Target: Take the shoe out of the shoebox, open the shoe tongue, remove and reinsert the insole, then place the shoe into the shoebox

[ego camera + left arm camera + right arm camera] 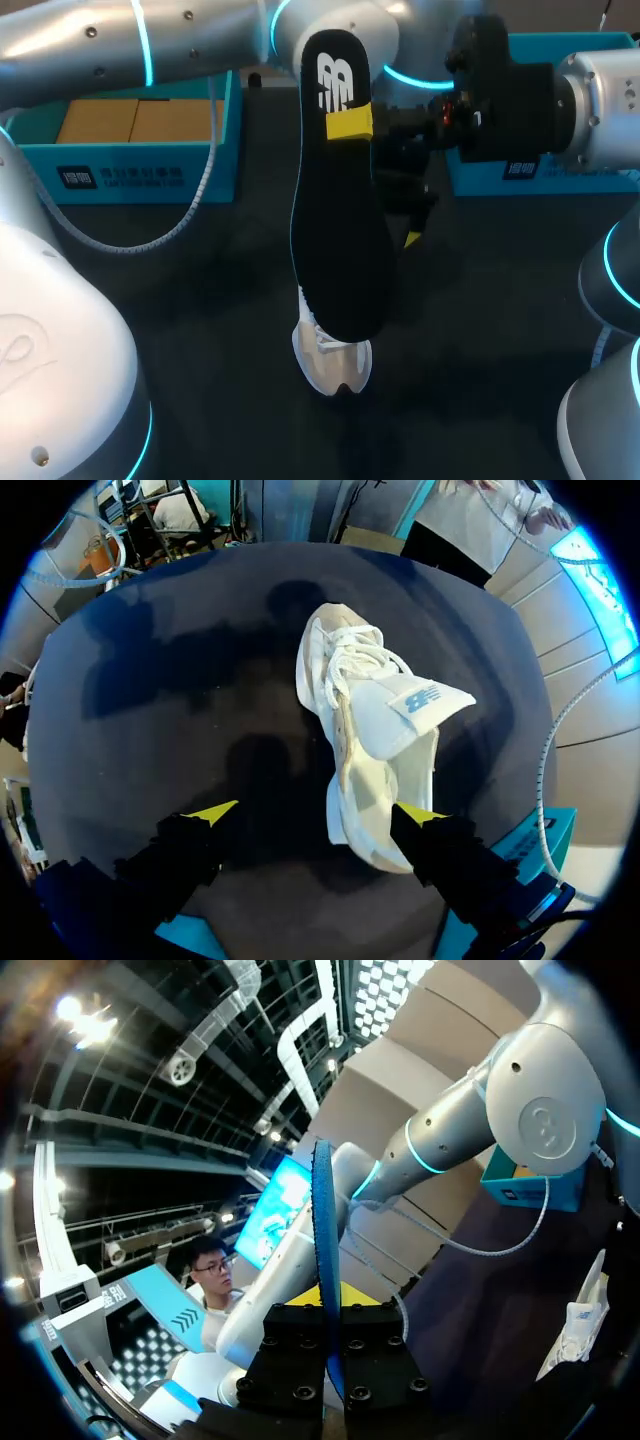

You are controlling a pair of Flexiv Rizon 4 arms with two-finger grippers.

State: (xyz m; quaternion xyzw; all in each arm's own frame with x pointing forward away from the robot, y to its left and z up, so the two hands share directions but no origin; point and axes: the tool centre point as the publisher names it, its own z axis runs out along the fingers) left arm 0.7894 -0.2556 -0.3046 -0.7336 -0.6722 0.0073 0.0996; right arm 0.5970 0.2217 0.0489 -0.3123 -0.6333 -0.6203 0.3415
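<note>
Holding the insole point(340, 230) in the air: right gripper point(352, 122) is clamped on it near its far end, just below the white logo. One yellow tip is on the face toward the camera, the other is hidden behind. The insole is black and hangs roughly upright, long axis running far to near. Its near end overlaps the shoe point(335, 365) in the head view.

In the right wrist view the insole point(322, 1210) is edge-on, pinched between the two fingers of the right gripper point(332, 1305). The shoe point(580, 1325) is down on the table to one side, and the left arm point(480, 1110) crosses ahead.

The shoe is white, lies on the dark table point(200, 330) mid-scene toward the near side, and is out of the shoebox point(130, 165).

In the left wrist view the left gripper point(318, 815) is spread wide with nothing in it, looking down on the shoe point(370, 730). The tongue is flipped up and out and the laces are loose. One end of the shoe sits between the fingers, just beside one yellow fingertip point(418, 815). I can't tell whether they touch.

The shoebox is teal, far left, with brown cardboard point(130, 120) inside. A second teal box point(560, 175) sits far right, behind the right arm.
</note>
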